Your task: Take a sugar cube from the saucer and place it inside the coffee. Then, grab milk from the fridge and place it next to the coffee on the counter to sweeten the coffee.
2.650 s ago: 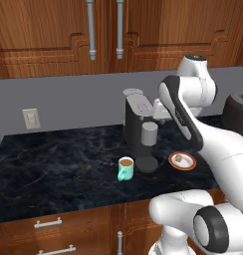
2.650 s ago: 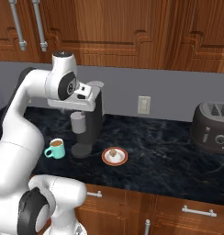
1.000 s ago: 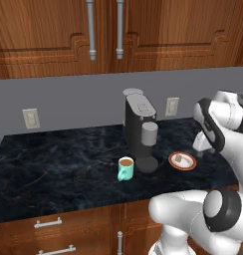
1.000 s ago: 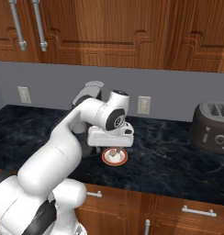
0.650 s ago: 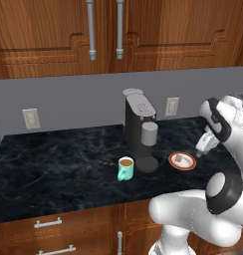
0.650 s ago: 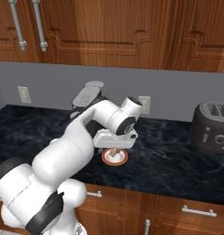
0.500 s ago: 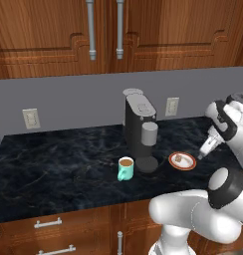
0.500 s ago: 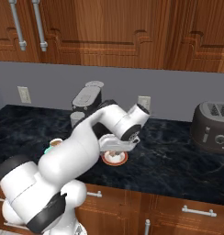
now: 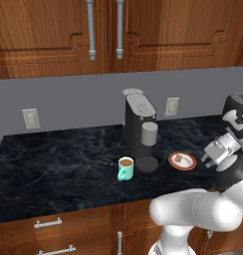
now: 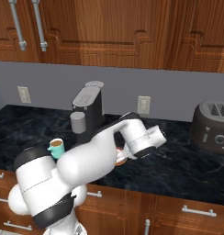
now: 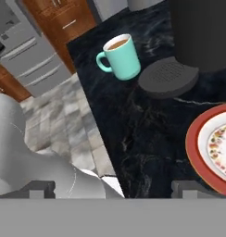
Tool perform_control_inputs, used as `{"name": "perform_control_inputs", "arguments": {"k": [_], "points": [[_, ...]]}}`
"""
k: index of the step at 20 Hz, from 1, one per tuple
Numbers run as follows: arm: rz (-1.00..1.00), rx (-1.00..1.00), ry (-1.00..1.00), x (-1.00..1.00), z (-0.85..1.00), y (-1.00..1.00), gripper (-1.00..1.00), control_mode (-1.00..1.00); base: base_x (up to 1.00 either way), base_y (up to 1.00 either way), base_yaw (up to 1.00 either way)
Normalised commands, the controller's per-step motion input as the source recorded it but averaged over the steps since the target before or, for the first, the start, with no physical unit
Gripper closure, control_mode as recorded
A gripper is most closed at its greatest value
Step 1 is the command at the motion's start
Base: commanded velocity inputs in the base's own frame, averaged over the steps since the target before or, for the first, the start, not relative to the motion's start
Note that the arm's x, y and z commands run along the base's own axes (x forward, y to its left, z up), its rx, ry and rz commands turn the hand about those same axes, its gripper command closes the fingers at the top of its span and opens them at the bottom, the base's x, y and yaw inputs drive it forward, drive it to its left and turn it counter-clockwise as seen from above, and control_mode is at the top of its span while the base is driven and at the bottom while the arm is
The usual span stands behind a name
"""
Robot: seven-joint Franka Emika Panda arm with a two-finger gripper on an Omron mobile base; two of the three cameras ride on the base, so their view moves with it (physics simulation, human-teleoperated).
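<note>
The teal mug of coffee (image 9: 125,169) stands on the black counter (image 9: 54,164), left of the coffee machine's base. Right of that base lies the orange-rimmed saucer (image 9: 182,161) with the tan sugar cube (image 9: 179,158) on it. My gripper (image 9: 207,159) hangs low just right of the saucer, tilted toward it. In the hand view the gripper (image 11: 115,190) is open with nothing between its tips; the saucer (image 11: 211,152) is cut off at the right edge and the mug (image 11: 120,58) stands farther off. My arm hides most of the saucer (image 10: 120,161) in the right base view.
A dark grey coffee machine (image 9: 141,129) stands between mug and saucer. A toaster (image 10: 214,120) sits at the counter's right end. Wooden cabinets hang above. Past the counter's edge, the hand view shows tiled floor and the grey steel fridge (image 11: 29,48).
The arm has swung from beside the coffee machine out to the right and come down; the hand now hangs low just right of the saucer. Mug, saucer and cube have not moved.
</note>
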Motion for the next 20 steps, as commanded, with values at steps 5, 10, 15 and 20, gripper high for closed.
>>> {"name": "perform_control_inputs", "arguments": {"k": [5, 10, 15, 20], "points": [[0.04, 0.00, -0.11, -0.02, -0.01, -0.06, -1.00, -1.00, 0.00, 0.00, 0.00], [0.00, 0.00, -0.07, 0.02, -0.13, 0.05, -1.00, -1.00, 0.00, 0.00, 0.00], [0.00, 0.03, -0.13, 0.27, -0.14, 0.09, -1.00, -1.00, 0.00, 0.00, 0.00], [0.00, 0.01, -0.15, 0.55, -0.02, 0.14, -1.00, -1.00, 0.00, 0.00, 0.00]]}}
